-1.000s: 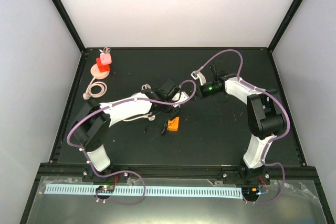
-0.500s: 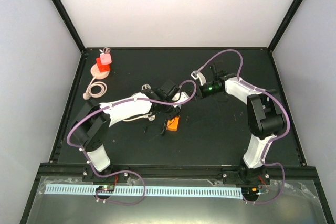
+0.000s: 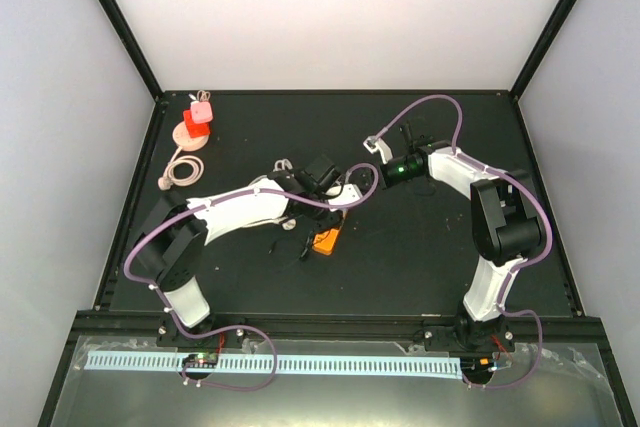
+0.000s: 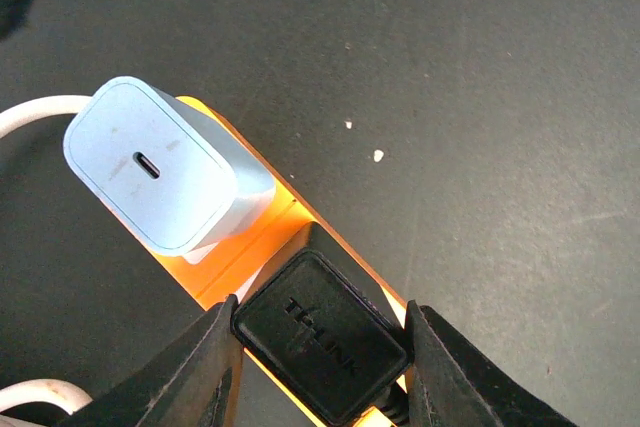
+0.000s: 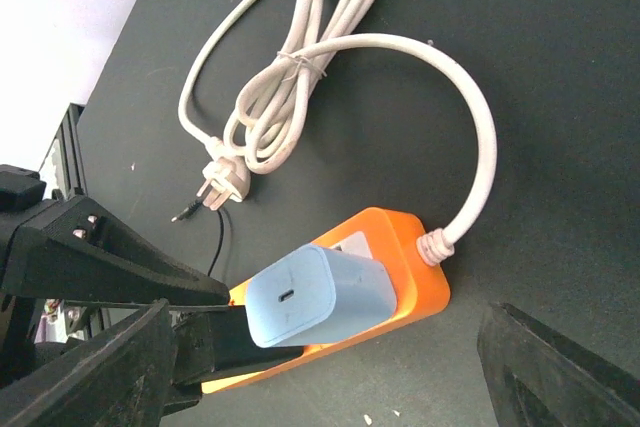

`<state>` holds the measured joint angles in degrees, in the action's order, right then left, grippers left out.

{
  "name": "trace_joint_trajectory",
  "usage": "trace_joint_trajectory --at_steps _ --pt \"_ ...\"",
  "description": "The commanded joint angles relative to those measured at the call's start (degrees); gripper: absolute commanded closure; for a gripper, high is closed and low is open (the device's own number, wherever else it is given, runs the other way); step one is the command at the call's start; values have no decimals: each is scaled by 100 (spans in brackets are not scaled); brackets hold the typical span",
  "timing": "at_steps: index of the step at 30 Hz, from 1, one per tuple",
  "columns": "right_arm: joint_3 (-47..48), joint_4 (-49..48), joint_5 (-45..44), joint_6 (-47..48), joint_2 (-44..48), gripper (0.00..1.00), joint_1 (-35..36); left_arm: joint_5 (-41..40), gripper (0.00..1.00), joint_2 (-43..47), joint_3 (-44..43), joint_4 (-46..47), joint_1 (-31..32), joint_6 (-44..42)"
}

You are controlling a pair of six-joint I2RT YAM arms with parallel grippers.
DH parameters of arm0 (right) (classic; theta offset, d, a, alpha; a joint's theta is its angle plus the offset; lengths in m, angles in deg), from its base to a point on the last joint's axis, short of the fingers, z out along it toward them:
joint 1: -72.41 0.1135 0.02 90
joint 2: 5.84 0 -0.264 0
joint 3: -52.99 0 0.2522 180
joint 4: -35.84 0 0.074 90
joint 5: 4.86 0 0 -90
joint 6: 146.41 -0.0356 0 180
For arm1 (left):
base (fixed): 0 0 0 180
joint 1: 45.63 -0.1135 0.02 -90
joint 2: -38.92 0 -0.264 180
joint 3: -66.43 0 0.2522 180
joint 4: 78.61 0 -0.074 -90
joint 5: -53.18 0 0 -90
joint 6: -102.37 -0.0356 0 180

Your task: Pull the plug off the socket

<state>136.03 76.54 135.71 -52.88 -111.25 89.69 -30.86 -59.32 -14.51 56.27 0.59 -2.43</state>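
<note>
The black plug (image 4: 322,335) sits, seemingly fully seated, at one end of the flat-lying orange socket strip (image 4: 268,234).

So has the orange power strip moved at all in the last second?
Yes, slightly. In the top view the orange power strip has turned, its near end swinging left toward the left edge of the table.

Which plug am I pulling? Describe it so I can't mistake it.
Find the orange power strip near the middle of the black table. Two blocks sit in it; yours is the black adapter held by the left gripper, not the pale blue charger beside it.
</note>
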Motion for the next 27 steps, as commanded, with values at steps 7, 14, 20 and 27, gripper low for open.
trace_joint_trajectory --at_steps 7,14,20,27 --pt "-267 473 171 299 82 15 -7 640 71 342 264 -730 70 -1506" --pt "-637 495 263 314 547 15 64 860 72 606 602 -1104 67 -2554" --pt "-584 542 386 427 378 15 283 661 69 749 899 -792 63 -2431" --pt "-528 580 364 570 317 15 585 397 54 849 662 -699 63 -1307"
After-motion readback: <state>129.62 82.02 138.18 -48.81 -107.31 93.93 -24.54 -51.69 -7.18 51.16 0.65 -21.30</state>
